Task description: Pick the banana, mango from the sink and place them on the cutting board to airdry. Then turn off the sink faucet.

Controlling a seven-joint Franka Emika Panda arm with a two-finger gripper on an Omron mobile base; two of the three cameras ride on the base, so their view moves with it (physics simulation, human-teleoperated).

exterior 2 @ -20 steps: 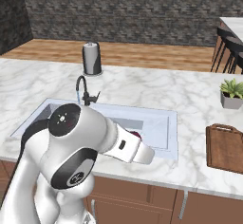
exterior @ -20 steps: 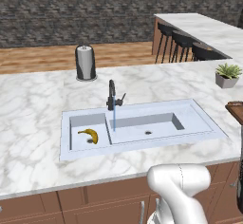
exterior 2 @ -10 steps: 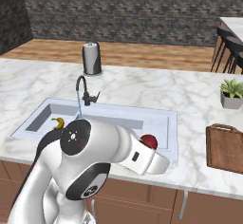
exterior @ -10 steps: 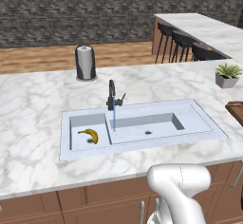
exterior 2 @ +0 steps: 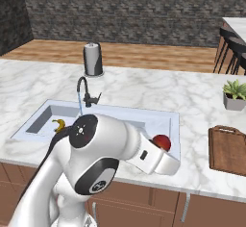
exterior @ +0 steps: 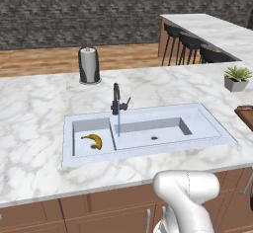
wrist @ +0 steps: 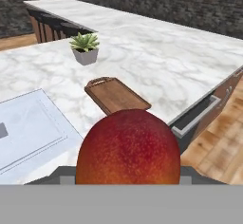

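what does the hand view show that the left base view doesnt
Hand view: the mango fills the foreground, carried in the end effector, and the cutting board shows whole, bare, lying on the marble beyond the fruit.

Left base view: the banana lying in the smaller compartment of the sink, the sink faucet with its water stream running, and the paper-towel holder further back.

Both: the potted plant, the white marble counter, part of the sink, and the bar stools behind the counter.
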